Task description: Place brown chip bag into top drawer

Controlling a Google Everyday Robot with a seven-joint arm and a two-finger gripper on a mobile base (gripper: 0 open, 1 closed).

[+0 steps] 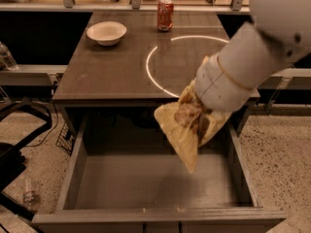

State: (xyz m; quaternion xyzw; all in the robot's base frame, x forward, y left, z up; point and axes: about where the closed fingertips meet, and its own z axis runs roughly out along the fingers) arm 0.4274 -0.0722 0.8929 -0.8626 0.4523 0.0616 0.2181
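— Where's the hand point(197, 118)?

— Right of centre, at the end of the white arm point(238, 72) that runs off toward 1 o'clock. It is mostly buried in the bag point(182, 135), clamped on the bag's crumpled upper part and holding it in the air.

— And the bag itself?

— It hangs from the hand with its long tip pointing to 6 o'clock, above the right half of the open drawer point(146, 178), not touching the bottom.

— What lies further out?

— The surface point(112, 67) behind the drawer, with a bright ring point(148, 67) on it. A pale bowl point(106, 32) sits around 10:30 from the hand, and an orange can point(165, 14) stands upright near 12 o'clock, at the far edge.
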